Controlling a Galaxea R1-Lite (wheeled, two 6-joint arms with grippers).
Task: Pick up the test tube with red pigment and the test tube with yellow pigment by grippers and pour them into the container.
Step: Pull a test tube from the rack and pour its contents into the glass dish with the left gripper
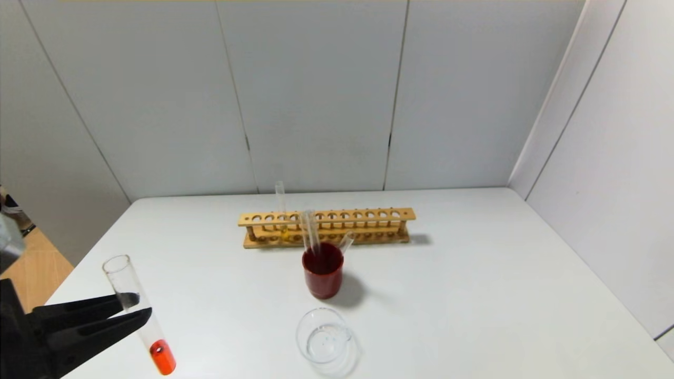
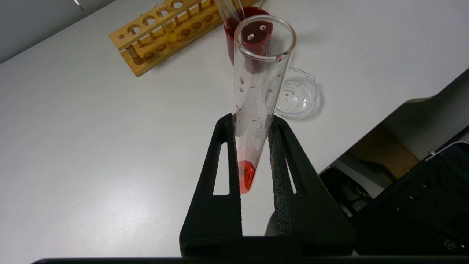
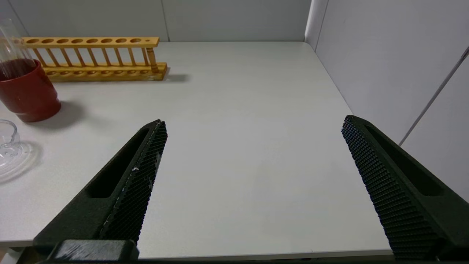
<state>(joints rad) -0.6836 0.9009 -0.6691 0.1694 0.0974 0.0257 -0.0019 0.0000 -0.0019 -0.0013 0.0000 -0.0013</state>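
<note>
My left gripper (image 1: pixel 142 308) is shut on the test tube with red pigment (image 1: pixel 162 358) and holds it above the table's front left corner. The tube is nearly upright, its open mouth up and leaning slightly left, with orange-red liquid at its rounded bottom. In the left wrist view both pads of that gripper (image 2: pixel 252 119) press the tube (image 2: pixel 262 55) at mid-length. The test tube with yellow pigment (image 1: pixel 280 205) stands in the wooden rack (image 1: pixel 326 226). The container (image 1: pixel 323 337), a clear glass beaker, sits near the front middle. My right gripper (image 3: pixel 254 123) hangs open over the right front edge, holding nothing.
A dark red cup (image 1: pixel 322 276) with clear tubes leaning in it stands between the rack and the beaker. Grey walls close off the back and right. The table edge (image 1: pixel 58 295) runs close to the left gripper.
</note>
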